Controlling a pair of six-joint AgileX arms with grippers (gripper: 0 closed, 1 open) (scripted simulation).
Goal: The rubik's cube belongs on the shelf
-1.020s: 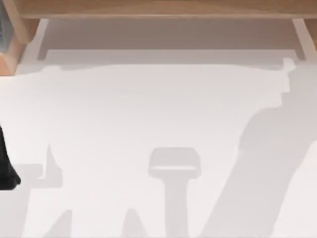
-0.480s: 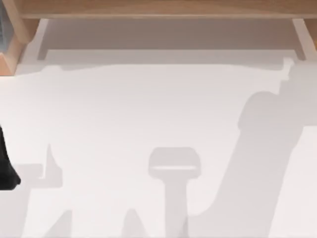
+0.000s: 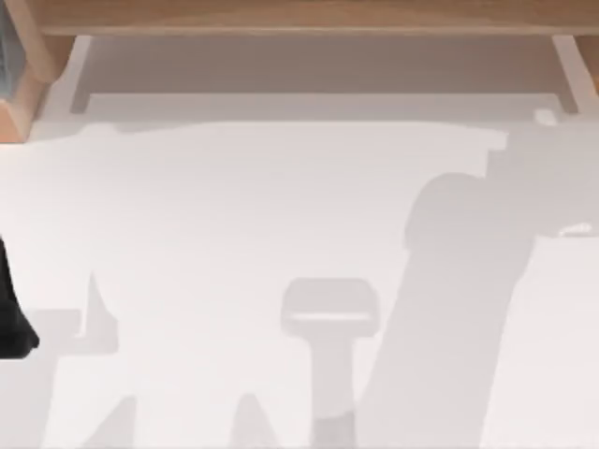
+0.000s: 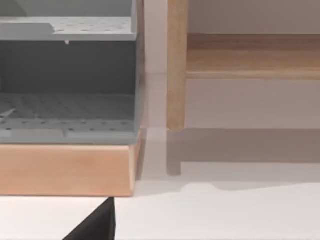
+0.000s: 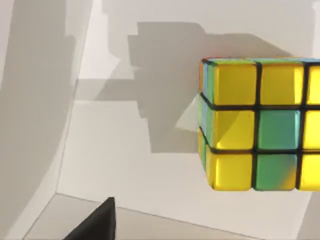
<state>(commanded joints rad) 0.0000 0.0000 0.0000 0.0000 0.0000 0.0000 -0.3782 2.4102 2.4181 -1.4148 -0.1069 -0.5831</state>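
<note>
The rubik's cube (image 5: 257,125), yellow and green with dark grid lines, looms close in the right wrist view above the white table, casting a shadow on it. A dark part of my right gripper (image 5: 95,225) shows beside it, apart from the cube; whether the cube is held cannot be told. The shelf (image 3: 309,17), a long light-brown board on pale supports (image 3: 80,70), runs along the far edge in the top view. The left wrist view shows the shelf (image 4: 250,60) beyond a dark part of my left gripper (image 4: 95,227). My left arm (image 3: 11,318) sits at the table's left edge.
A grey rack on a wooden base (image 4: 67,167) stands at the far left next to the shelf, also at the top view's corner (image 3: 14,84). Wide arm shadows (image 3: 449,309) lie across the white table's right half.
The large arm shadow on the table's right side has swept leftward and forward. A pale sliver has appeared at the right edge. The left arm has not moved.
</note>
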